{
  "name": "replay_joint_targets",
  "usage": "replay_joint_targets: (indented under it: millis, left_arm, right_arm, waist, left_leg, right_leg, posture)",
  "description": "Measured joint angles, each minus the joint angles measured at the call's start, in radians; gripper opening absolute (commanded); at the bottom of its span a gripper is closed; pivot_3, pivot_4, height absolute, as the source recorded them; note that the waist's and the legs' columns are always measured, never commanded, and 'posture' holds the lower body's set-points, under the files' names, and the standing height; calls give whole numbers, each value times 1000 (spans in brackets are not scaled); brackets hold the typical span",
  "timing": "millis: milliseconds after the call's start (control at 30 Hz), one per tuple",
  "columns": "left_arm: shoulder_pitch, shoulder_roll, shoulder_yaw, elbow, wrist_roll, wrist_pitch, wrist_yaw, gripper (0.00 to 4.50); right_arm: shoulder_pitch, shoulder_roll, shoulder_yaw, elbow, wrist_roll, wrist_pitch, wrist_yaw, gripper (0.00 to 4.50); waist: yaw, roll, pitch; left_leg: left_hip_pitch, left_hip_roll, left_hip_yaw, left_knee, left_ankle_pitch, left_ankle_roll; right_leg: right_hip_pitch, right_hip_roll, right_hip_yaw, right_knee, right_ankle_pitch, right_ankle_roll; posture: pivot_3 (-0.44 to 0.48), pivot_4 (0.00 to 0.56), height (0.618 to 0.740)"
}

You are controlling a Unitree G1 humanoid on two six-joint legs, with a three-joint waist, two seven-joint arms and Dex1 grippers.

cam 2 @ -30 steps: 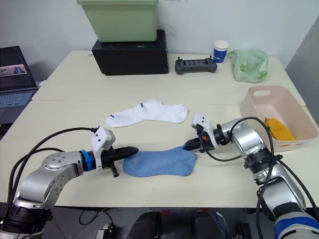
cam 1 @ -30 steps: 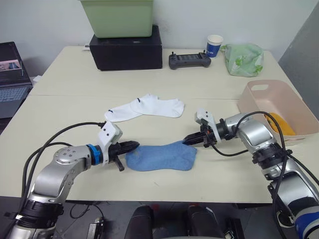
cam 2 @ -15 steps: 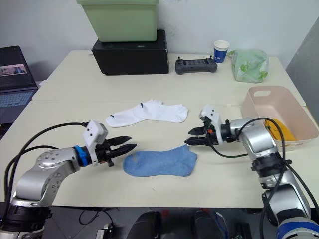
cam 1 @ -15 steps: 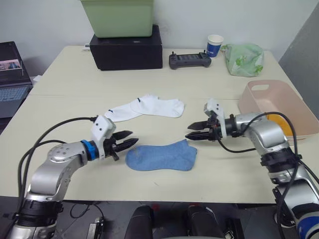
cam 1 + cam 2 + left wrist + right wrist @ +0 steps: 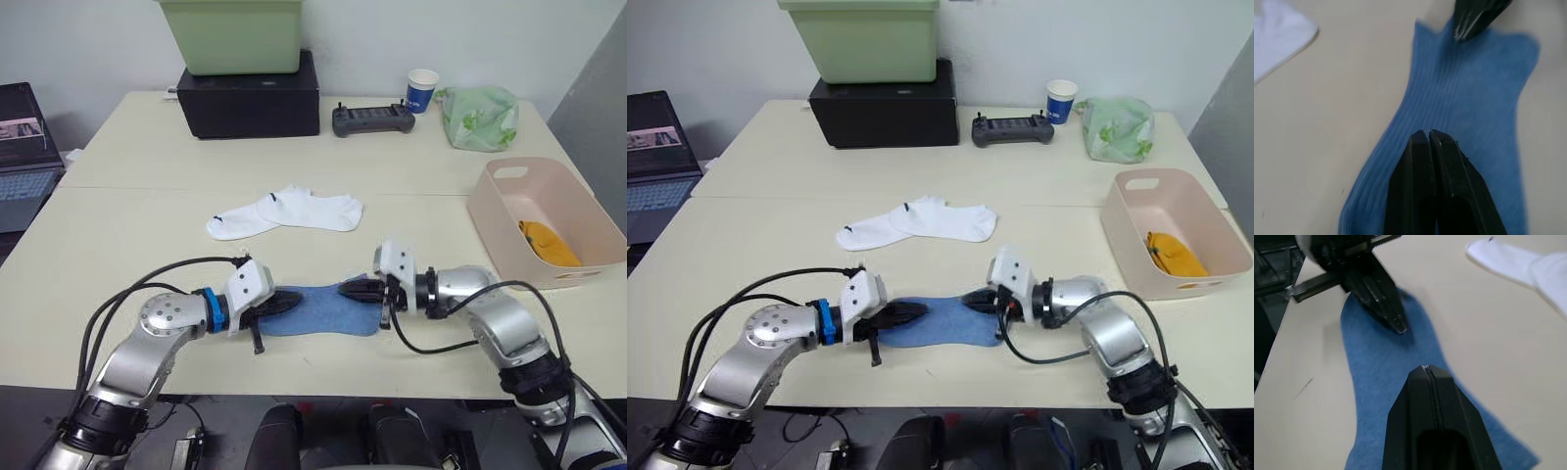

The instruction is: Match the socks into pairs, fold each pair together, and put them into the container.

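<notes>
In the left eye view, the light blue socks [image 5: 318, 309] are seen lying flat near the front edge of the counter [image 5: 118, 225], with the long side running from the robot's left to its right. They look like one shape, so it is judged that two blue socks are stacked, but this cannot be told for sure. The left gripper [image 5: 286, 302] is laid on the left end and the right gripper [image 5: 355, 290] on the right end, so each arm is about as near as the other. Two white socks [image 5: 286, 211] are seen farther back, touching each other. Something orange [image 5: 549, 243] is seen inside the pink container [image 5: 502, 211] at the right; it is likely the orange pair, though two cannot be counted. A green bin [image 5: 232, 34] sits on a black box [image 5: 249, 98], and one controller [image 5: 372, 119], one paper cup [image 5: 422, 89], one green bag [image 5: 479, 117] and one laptop [image 5: 24, 157] are also seen. In the right eye view, the same things are seen, and both grippers point toward each other over the blue cloth. In the left wrist view, the left fingers [image 5: 1447, 161] are seen pressed tight together on top of the blue cloth, with nothing held between them. In the right wrist view, the right fingers [image 5: 1442, 401] are shut tight too, resting over the cloth and holding nothing. For a fold, one end would likely have to be brought over the other along that long side.
</notes>
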Motion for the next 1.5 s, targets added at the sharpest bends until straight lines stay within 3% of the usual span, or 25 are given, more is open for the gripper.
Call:
replay_joint_targets:
  millis: [233, 400, 500, 733, 833, 933, 1167, 1500]
  left_arm:
    - [17, 30, 43, 72, 0, -108, -35, 12]
    - [25, 31, 65, 72, -46, -76, -67, 12]
    - [44, 32, 66, 41, -64, -64, -77, 0]
    - [65, 36, 105, -7, -70, -74, -91, 0]
    - [75, 37, 113, -47, -80, -63, -90, 0]
    - [76, 37, 125, -66, -88, -46, -85, 0]
    - [78, 35, 128, -100, -93, -20, -67, 0]
    - [54, 9, 100, -168, -132, 57, -71, 0]
  right_arm:
    - [78, -84, -59, 4, 3, -86, 7, 42]
    - [120, -119, -169, -67, 129, 92, 1, 42]
    - [106, -93, -250, -121, 244, 273, -51, 669]
    - [72, -45, -213, -126, 269, 419, -152, 3161]
    - [50, -86, -139, -123, 208, 367, -142, 3161]
    - [43, -102, -111, -127, 197, 348, -119, 2502]
    - [46, -109, -72, -128, 198, 324, -80, 34]
    - [30, -186, -134, -42, 230, 296, 31, 34]
  waist:
    - [-1, 1, -1]
    - [-3, 1, -1]
    - [-5, 1, -1]
    - [-2, 1, -1]
    - [-2, 1, -1]
    - [-2, 1, -1]
    - [-2, 1, -1]
    - [0, 1, -1]
  left_leg:
    - [5, 0, 1, -1, 0, 0]
    - [5, 1, 1, -1, 0, 0]
    - [5, 2, 1, -1, 0, 0]
    - [4, 1, 1, -1, 0, 0]
    - [4, 1, 1, -1, 0, 0]
    - [4, 1, 1, -1, 0, 0]
    - [4, 1, 1, -1, 0, 0]
    - [3, 0, 1, 0, 0, 0]
  right_leg:
    - [5, 0, 0, 0, 0, 0]
    - [5, 0, 1, 1, 0, 0]
    - [4, 0, 2, 1, 0, 0]
    - [3, 0, 2, 0, 0, 0]
    - [4, 0, 2, 0, 0, 0]
    - [4, 1, 1, 0, 0, 0]
    - [3, 1, 2, 0, 0, 0]
    - [4, 1, 2, -1, 0, 0]
  posture:
    - [0, 150, 740]
    - [0, 150, 740]
    - [0, 150, 740]
    - [0, 150, 740]
    - [0, 150, 740]
    - [0, 150, 740]
    - [0, 150, 740]
    - [0, 150, 740]
